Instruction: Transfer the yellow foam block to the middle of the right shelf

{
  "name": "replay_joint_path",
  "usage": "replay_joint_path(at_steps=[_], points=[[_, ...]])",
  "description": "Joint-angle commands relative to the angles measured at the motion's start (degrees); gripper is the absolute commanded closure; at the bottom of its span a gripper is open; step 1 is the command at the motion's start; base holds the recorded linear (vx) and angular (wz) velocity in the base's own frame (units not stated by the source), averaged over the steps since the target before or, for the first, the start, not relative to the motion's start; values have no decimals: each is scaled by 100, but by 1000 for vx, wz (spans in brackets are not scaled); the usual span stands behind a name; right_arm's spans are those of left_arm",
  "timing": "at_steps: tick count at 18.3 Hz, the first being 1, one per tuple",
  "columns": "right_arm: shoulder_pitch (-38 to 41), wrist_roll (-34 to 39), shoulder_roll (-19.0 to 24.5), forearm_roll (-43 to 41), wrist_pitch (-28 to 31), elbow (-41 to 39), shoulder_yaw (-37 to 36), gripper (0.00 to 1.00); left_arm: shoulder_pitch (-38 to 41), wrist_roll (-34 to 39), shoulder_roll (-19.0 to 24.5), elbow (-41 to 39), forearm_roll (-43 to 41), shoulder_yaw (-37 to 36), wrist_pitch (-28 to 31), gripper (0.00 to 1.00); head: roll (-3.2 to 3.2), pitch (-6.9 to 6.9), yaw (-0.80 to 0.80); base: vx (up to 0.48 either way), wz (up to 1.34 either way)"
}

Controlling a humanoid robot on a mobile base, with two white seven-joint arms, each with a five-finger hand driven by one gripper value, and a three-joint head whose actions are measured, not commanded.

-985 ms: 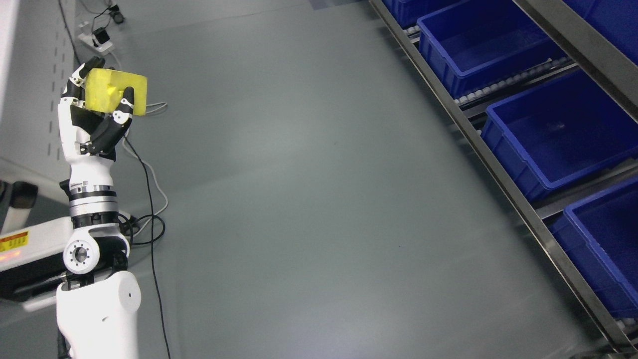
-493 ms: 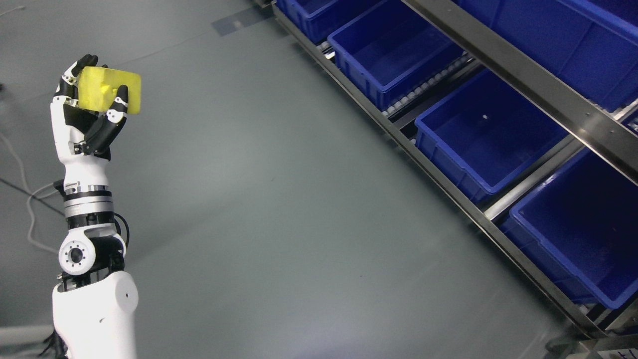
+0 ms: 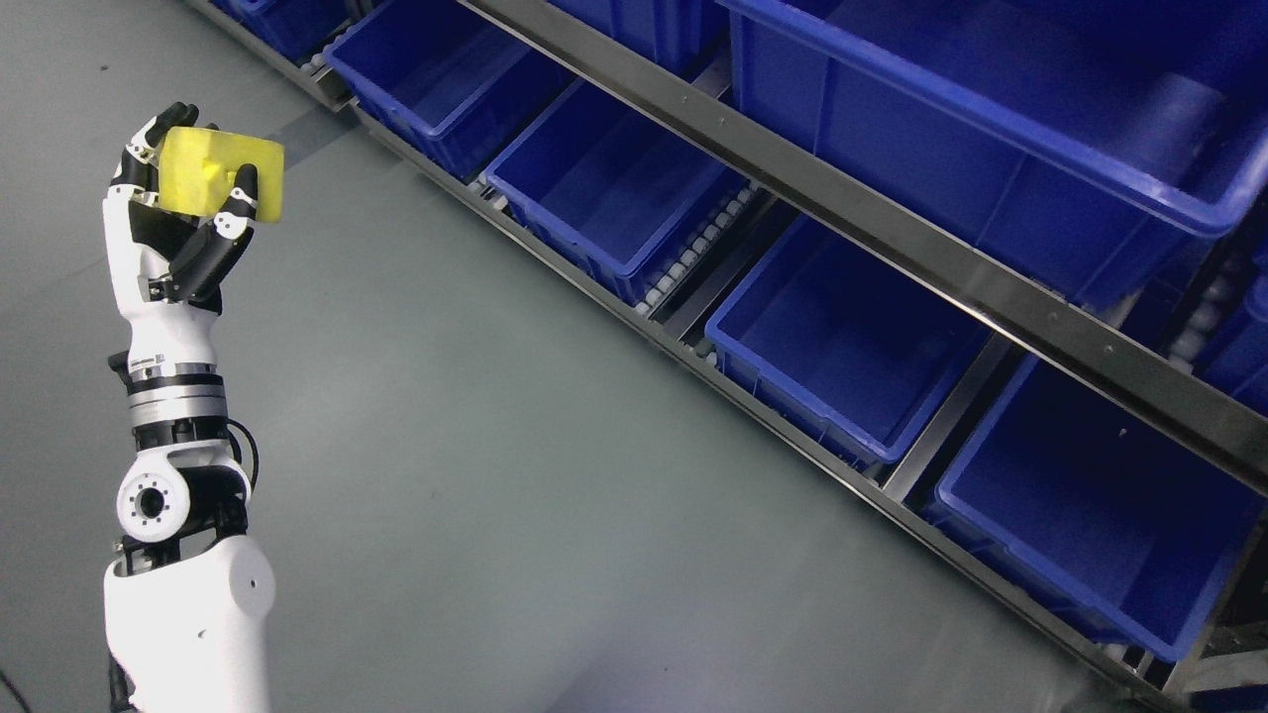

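One hand, my left hand [image 3: 176, 213], is holding the yellow foam block [image 3: 220, 177] raised over the grey floor [image 3: 475, 465], fingers [image 3: 241, 203] curling around it. I am gripping it well apart from the shelf [image 3: 892, 238] with its blue bins [image 3: 832, 342].

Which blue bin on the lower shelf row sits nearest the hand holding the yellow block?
The leftmost fully visible lower-row bin, closest to the left hand gripping the yellow foam block.

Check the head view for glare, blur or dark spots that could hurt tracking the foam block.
Head view: the yellow foam block in the left hand is sharp and evenly lit, no blown highlights; the grey floor carries a soft bright sheen at the bottom edge; the upper blue bin looks slightly smeared; the lower blue bins' insides are deep in shade, detail hard to read.
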Motion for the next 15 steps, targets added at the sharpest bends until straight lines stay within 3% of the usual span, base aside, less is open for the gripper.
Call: replay_joint_path(at_steps=[1,11,13,15], points=[[9,4,-100,26,0,-100,-7,0,1,2,100,-17,0,-130,42,50,0,0,0,502,-317],[9,4,-100,18,0,-100,1,0,47,-508,100,-763,0,-1158,-617,50,0,0,0,367,-221],[9,4,-100,18,0,-100,1,0,-584,-508,100,-720,0,-1167,-321,50,0,0,0,191,-156],[9,4,-100,18,0,-100,1,0,-1348,-464,100,-633,-9,-1167,669,50,0,0,0,166,-126]])
